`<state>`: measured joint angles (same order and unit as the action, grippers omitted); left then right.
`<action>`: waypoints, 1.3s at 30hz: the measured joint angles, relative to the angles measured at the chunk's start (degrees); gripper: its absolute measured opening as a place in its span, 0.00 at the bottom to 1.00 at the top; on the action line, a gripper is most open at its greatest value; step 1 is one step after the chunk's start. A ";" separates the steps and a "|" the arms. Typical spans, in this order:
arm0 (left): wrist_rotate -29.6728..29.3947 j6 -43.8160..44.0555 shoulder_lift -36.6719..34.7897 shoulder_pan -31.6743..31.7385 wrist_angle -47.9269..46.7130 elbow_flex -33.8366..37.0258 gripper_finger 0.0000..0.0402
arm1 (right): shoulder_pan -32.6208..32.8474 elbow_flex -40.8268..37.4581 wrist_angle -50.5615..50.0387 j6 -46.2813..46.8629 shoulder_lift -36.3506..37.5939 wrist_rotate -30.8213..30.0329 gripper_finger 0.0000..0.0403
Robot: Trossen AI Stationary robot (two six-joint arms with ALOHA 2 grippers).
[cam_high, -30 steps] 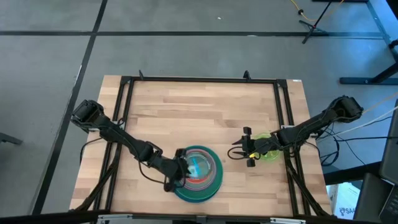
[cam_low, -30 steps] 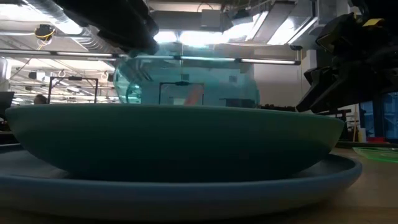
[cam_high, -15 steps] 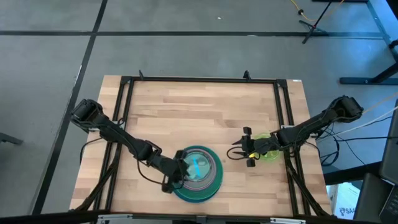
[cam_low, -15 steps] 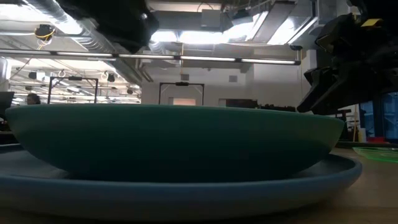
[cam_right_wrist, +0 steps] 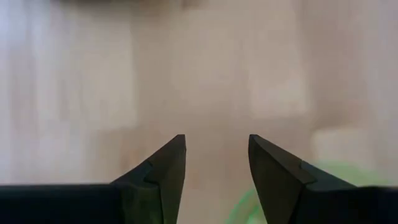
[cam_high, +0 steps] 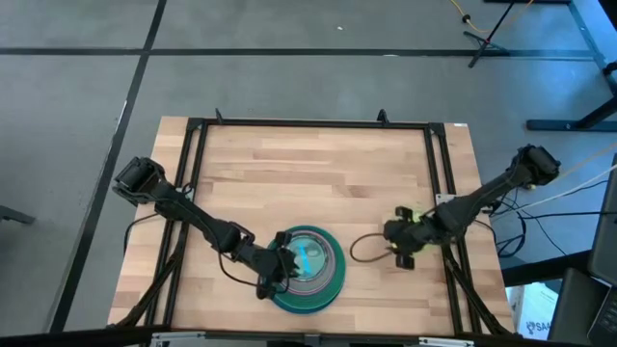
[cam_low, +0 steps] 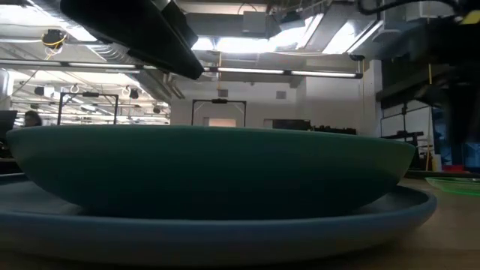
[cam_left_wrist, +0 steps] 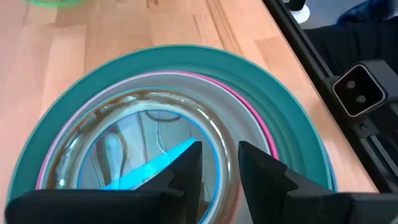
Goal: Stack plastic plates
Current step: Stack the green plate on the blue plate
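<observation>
The plates sit in one stack (cam_high: 310,270) near the table's near edge: a large blue plate (cam_low: 225,232) at the bottom, a green one (cam_left_wrist: 280,112) on it, a magenta rim (cam_left_wrist: 249,102), and small translucent plates (cam_left_wrist: 124,143) in the middle. My left gripper (cam_left_wrist: 219,165) hovers over the stack's left side (cam_high: 281,270), slightly open and holding nothing. A lime plate (cam_right_wrist: 336,171) lies alone on the wood to the right (cam_low: 454,182). My right gripper (cam_right_wrist: 216,165) is open just above its edge (cam_high: 398,246).
Black frame rails (cam_high: 443,183) run along the table's sides and far edge. A cable loop (cam_high: 364,251) hangs from the right gripper toward the stack. Bare wood (cam_high: 308,183) fills the far half of the table.
The translucent teal plate that stood tilted over the stack beside the left gripper has dropped flat into it and no longer shows in the low view. The right gripper has tipped downward and shifted slightly toward the table's near right, over the lime plate.
</observation>
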<state>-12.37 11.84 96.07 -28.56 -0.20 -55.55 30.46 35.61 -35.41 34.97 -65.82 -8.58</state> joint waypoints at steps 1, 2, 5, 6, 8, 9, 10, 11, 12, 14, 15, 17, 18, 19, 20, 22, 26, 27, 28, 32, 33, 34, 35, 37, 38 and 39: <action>0.01 0.00 0.00 0.01 -0.01 0.00 0.24 | 1.37 0.09 -0.57 2.36 0.00 0.92 0.41; 0.01 -0.01 0.00 0.01 0.00 0.00 0.24 | 2.64 0.09 -0.80 5.06 0.00 1.76 0.41; -0.20 0.00 0.00 0.05 0.42 0.00 0.24 | 5.99 0.11 -3.14 12.33 0.00 2.65 0.41; -0.20 0.00 0.00 0.05 0.54 0.00 0.24 | 6.90 0.11 -4.23 14.11 0.00 2.63 0.41; -0.20 0.00 0.00 0.05 0.61 0.00 0.24 | 8.20 0.07 -6.94 17.87 0.00 2.52 0.41; -0.20 0.00 0.00 0.05 0.76 0.00 0.24 | 8.60 -0.17 -7.91 19.78 0.00 2.17 0.41; -0.20 0.00 0.00 0.05 0.89 0.00 0.24 | 8.87 -0.58 -8.62 21.44 0.00 2.01 0.41; -0.20 0.00 0.00 0.05 0.93 0.00 0.24 | 9.00 -1.23 -8.80 22.81 0.00 2.00 0.41; -0.20 0.00 0.00 0.04 0.91 0.00 0.24 | 8.94 -1.87 -9.04 23.69 0.00 1.99 0.41; -0.20 0.00 0.00 0.05 0.89 0.00 0.24 | 8.94 -3.29 -8.47 24.75 0.00 1.99 0.41; -0.20 0.00 0.00 0.05 0.92 0.00 0.24 | 8.94 -3.98 -7.80 24.79 0.00 1.72 0.41; -0.20 0.00 0.00 0.05 0.91 0.00 0.24 | 8.94 -4.98 -7.57 24.77 -0.02 1.05 0.41; -0.20 0.00 0.00 0.05 0.90 0.00 0.24 | 8.94 -5.37 -7.60 24.80 -0.02 0.63 0.41; -0.20 0.00 0.00 0.05 0.91 0.00 0.24 | 8.94 -5.62 -7.60 24.79 -0.02 0.25 0.41; -0.20 0.00 0.00 0.05 0.91 0.00 0.24 | 8.94 -5.79 -7.51 24.72 -0.02 -0.30 0.41; -0.20 0.00 0.00 0.05 0.91 0.00 0.24 | 8.92 -6.11 -7.39 24.64 -0.02 -1.37 0.41; -0.23 0.00 0.00 0.05 1.06 0.00 0.24 | 8.90 -7.75 -5.84 24.60 -0.02 -2.46 0.41; -0.22 0.00 0.00 0.05 1.06 0.00 0.24 | 8.90 -8.28 -4.79 24.60 -0.02 -2.47 0.41; -0.23 0.00 0.00 0.05 1.06 0.00 0.24 | 8.90 -8.83 -3.59 24.59 -0.03 -2.47 0.41; -0.23 0.00 0.00 0.05 1.06 0.00 0.24 | 8.90 -9.87 -2.20 23.08 -0.04 -3.66 0.41; -0.23 0.00 0.00 0.05 1.06 0.00 0.24 | 8.90 -9.88 -2.87 22.83 -0.04 -4.41 0.41; -0.23 0.00 0.00 0.08 1.09 0.00 0.24 | 8.90 -9.88 -3.56 22.65 -0.04 -5.22 0.41; -0.23 0.00 0.00 0.10 1.09 0.00 0.24 | 8.90 -9.88 -4.19 22.60 -0.04 -5.81 0.41; -0.23 0.00 0.00 0.16 1.09 0.00 0.24 | 8.90 -9.88 -5.47 22.61 -0.04 -6.44 0.41; -0.23 0.00 0.00 0.16 1.09 0.00 0.24 | 8.90 -9.88 -5.97 22.59 -0.04 -6.42 0.40; -0.23 0.00 0.00 0.16 1.09 0.00 0.24 | 8.90 -9.88 -6.22 22.59 -0.04 -6.35 0.39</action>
<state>-12.60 11.84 96.07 -28.40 0.89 -55.55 39.35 25.74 -41.64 57.57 -65.87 -14.93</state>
